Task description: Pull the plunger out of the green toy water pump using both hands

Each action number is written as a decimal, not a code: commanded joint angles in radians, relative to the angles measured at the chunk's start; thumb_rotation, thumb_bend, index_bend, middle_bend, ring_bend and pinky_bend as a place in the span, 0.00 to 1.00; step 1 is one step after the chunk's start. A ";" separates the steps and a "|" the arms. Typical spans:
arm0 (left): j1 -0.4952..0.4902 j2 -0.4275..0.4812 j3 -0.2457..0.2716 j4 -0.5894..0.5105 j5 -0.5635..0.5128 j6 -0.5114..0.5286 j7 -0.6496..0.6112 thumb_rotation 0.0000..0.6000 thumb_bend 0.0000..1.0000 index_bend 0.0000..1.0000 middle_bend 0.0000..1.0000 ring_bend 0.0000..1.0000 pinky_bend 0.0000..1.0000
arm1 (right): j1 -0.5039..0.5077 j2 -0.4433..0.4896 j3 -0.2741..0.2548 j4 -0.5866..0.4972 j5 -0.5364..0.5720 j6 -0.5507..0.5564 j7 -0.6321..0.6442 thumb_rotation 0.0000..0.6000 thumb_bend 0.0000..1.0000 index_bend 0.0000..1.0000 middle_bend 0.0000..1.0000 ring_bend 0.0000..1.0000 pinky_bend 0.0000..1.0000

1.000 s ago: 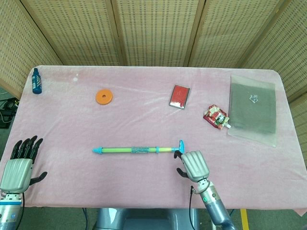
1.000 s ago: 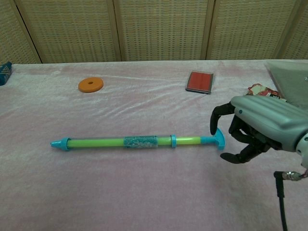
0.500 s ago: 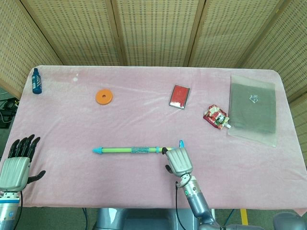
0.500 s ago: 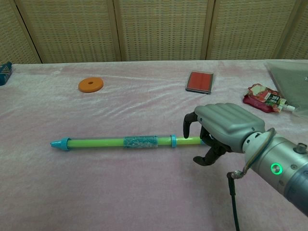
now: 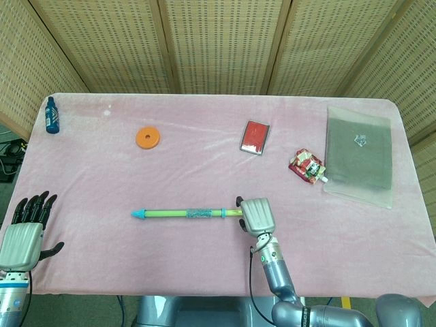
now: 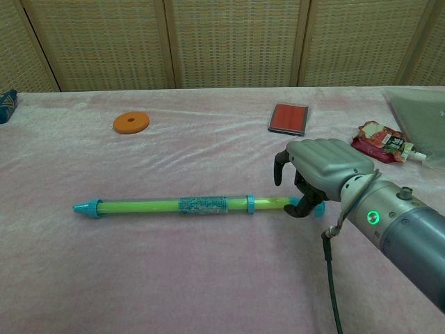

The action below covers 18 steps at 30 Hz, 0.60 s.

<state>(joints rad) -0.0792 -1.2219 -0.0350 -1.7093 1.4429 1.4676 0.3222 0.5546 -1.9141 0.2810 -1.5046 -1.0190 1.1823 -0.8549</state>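
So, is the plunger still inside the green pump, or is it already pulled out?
Mostly inside. The green toy water pump lies flat on the table; only a short rod stretch shows beyond its collar, where the right hand curls over the handle end.

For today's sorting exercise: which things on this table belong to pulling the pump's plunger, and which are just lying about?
Job: green toy water pump, right hand at its handle end, left hand.
Lying about: orange ring, blue bottle, red box, snack pouch, clear bag.

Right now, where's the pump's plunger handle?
In both views the plunger handle lies at the right end of the green toy water pump, mostly hidden under the right hand, near the table's front middle.
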 commanded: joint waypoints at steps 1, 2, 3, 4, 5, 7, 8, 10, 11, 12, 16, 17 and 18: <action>-0.001 -0.002 0.000 0.001 -0.002 -0.001 0.004 1.00 0.12 0.00 0.00 0.00 0.00 | 0.012 -0.007 0.005 0.031 0.026 -0.009 0.008 1.00 0.49 0.46 1.00 0.97 0.86; -0.001 -0.003 0.000 0.001 -0.003 -0.001 0.006 1.00 0.12 0.00 0.00 0.00 0.00 | 0.014 -0.009 0.005 0.040 0.034 -0.011 0.012 1.00 0.49 0.46 1.00 0.97 0.86; -0.002 -0.004 0.000 0.002 -0.003 -0.001 0.007 1.00 0.12 0.00 0.00 0.00 0.00 | 0.015 -0.010 0.004 0.047 0.039 -0.013 0.014 1.00 0.50 0.46 1.00 0.97 0.86; -0.002 -0.004 -0.001 0.003 -0.004 -0.001 0.009 1.00 0.12 0.00 0.00 0.00 0.00 | 0.016 -0.012 0.002 0.055 0.045 -0.015 0.014 1.00 0.50 0.47 1.00 0.97 0.86; -0.003 -0.005 -0.001 0.003 -0.005 -0.002 0.011 1.00 0.12 0.00 0.00 0.00 0.00 | 0.019 -0.016 0.000 0.069 0.052 -0.018 0.016 1.00 0.50 0.47 1.00 0.97 0.86; -0.003 -0.006 -0.001 0.003 -0.005 -0.001 0.014 1.00 0.12 0.00 0.00 0.00 0.00 | 0.024 -0.023 -0.002 0.090 0.062 -0.022 0.023 1.00 0.51 0.48 1.00 0.97 0.86; -0.003 -0.006 0.000 0.003 -0.004 0.000 0.015 1.00 0.12 0.00 0.00 0.00 0.00 | 0.026 -0.027 -0.004 0.102 0.067 -0.023 0.025 1.00 0.51 0.49 1.00 0.97 0.86; -0.003 -0.007 0.000 0.002 -0.004 0.000 0.017 1.00 0.12 0.00 0.00 0.00 0.00 | 0.030 -0.031 -0.007 0.114 0.071 -0.024 0.030 1.00 0.51 0.49 1.00 0.97 0.86; -0.003 -0.007 0.000 0.002 -0.003 0.001 0.017 1.00 0.12 0.00 0.00 0.00 0.00 | 0.031 -0.034 -0.009 0.122 0.073 -0.025 0.032 1.00 0.52 0.50 1.00 0.97 0.86; -0.003 -0.007 0.001 0.003 -0.003 0.001 0.018 1.00 0.12 0.00 0.00 0.00 0.00 | 0.033 -0.036 -0.011 0.130 0.075 -0.025 0.034 1.00 0.52 0.50 1.00 0.97 0.86; -0.003 -0.008 0.003 0.003 -0.002 0.000 0.016 1.00 0.12 0.00 0.00 0.00 0.00 | 0.037 -0.045 -0.018 0.160 0.083 -0.027 0.046 1.00 0.54 0.55 1.00 0.97 0.86; -0.004 -0.007 0.004 0.003 -0.001 -0.001 0.014 1.00 0.12 0.00 0.00 0.00 0.00 | 0.038 -0.047 -0.020 0.166 0.084 -0.027 0.048 1.00 0.54 0.59 1.00 0.97 0.86; -0.004 -0.007 0.004 0.002 0.000 0.000 0.012 1.00 0.12 0.00 0.00 0.00 0.00 | 0.038 -0.048 -0.023 0.171 0.085 -0.026 0.050 1.00 0.55 0.62 1.00 0.97 0.86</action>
<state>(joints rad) -0.0829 -1.2288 -0.0312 -1.7068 1.4425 1.4673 0.3342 0.5915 -1.9597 0.2610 -1.3377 -0.9361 1.1561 -0.8076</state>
